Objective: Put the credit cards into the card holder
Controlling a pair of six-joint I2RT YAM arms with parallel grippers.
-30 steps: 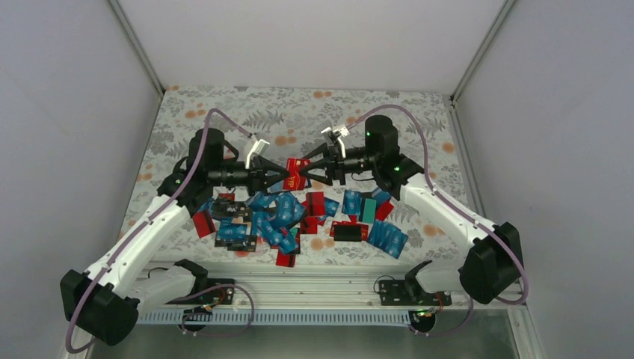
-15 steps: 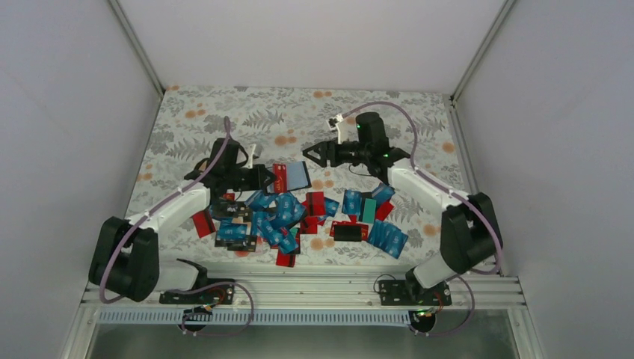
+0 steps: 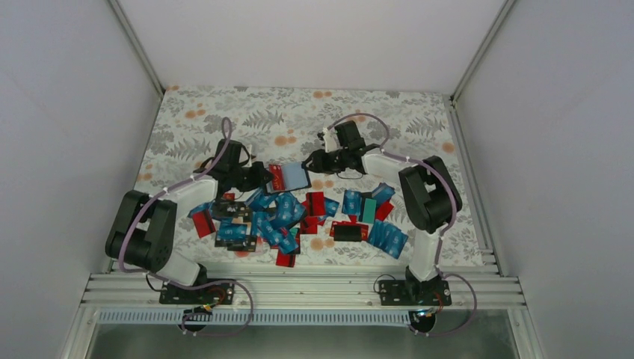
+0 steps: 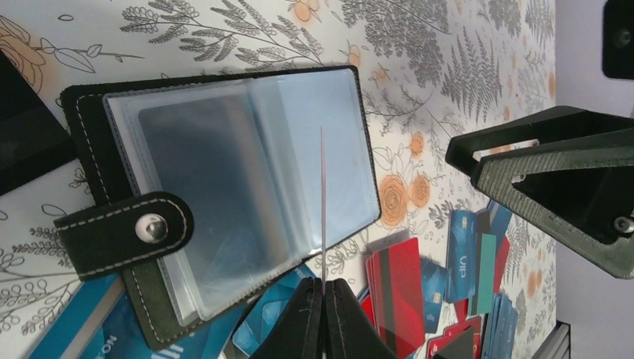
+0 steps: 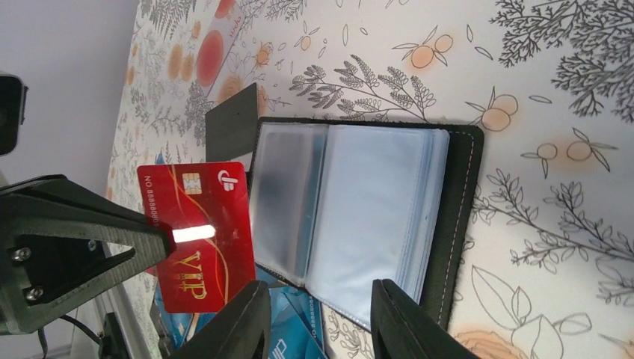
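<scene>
Left gripper [image 4: 323,283] clamping red card [image 5: 198,247] beyond its fingertips. Right gripper [image 5: 320,293], fingers apart, hovering beside card holder [image 5: 460,224]. Risk: tilting card catching sleeve [image 5: 374,209] edge, buckling.

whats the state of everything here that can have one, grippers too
black stitched card holder, open, lying flat, clear sleeves facing up
snap strap, unfastened
red vip credit card, pinched by one edge, not yet in a sleeve
left gripper, shut on the red card
right gripper, open, empty
loose blue and red credit cards, scattered on the table
</scene>
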